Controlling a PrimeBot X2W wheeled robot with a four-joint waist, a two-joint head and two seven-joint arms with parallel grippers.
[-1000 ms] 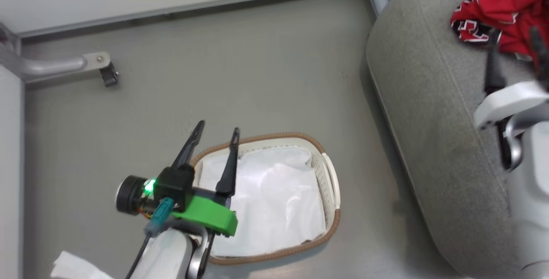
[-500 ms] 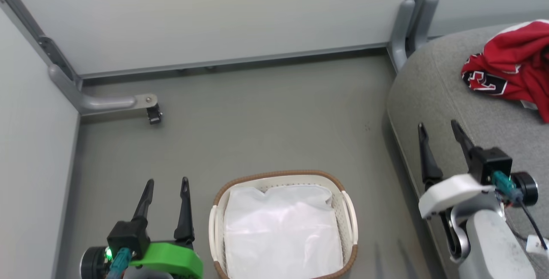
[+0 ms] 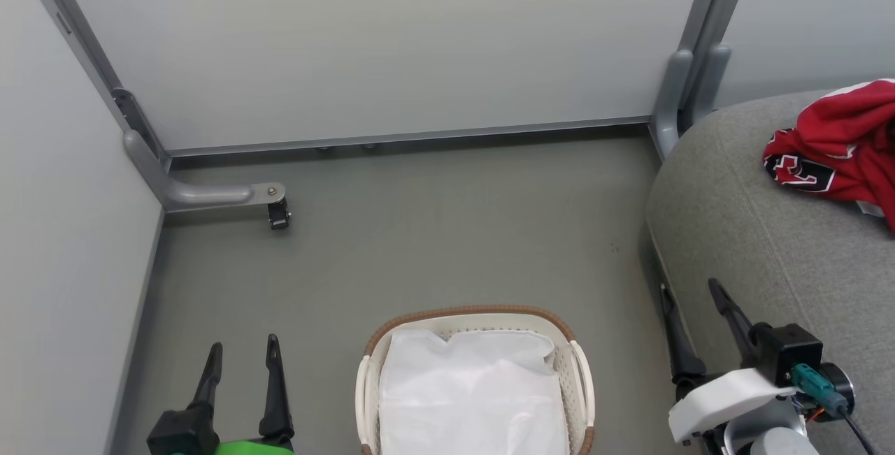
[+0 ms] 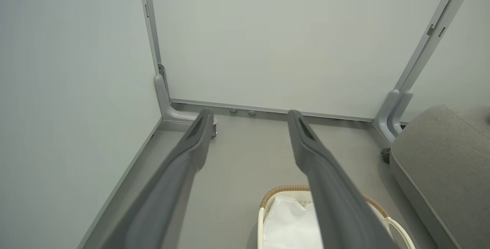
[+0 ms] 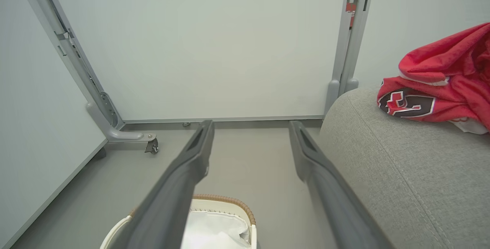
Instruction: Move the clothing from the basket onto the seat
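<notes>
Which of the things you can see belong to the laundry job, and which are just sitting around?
Part of the job:
- red clothing, lying on the grey seat
- basket on the floor, white liner inside
- left gripper and right gripper, jaws apart, holding nothing

Just there:
- partition panel
- metal foot with its caster

Soft, even light fills all three views, bright and free of glare. Shadows are faint; a dim band lies under the seat (image 4: 440, 157) edge, right of the fingers (image 4: 180, 172). In both wrist views the fingers blur near the lens, and the panel frames (image 5: 69, 54) lean outward.
</notes>
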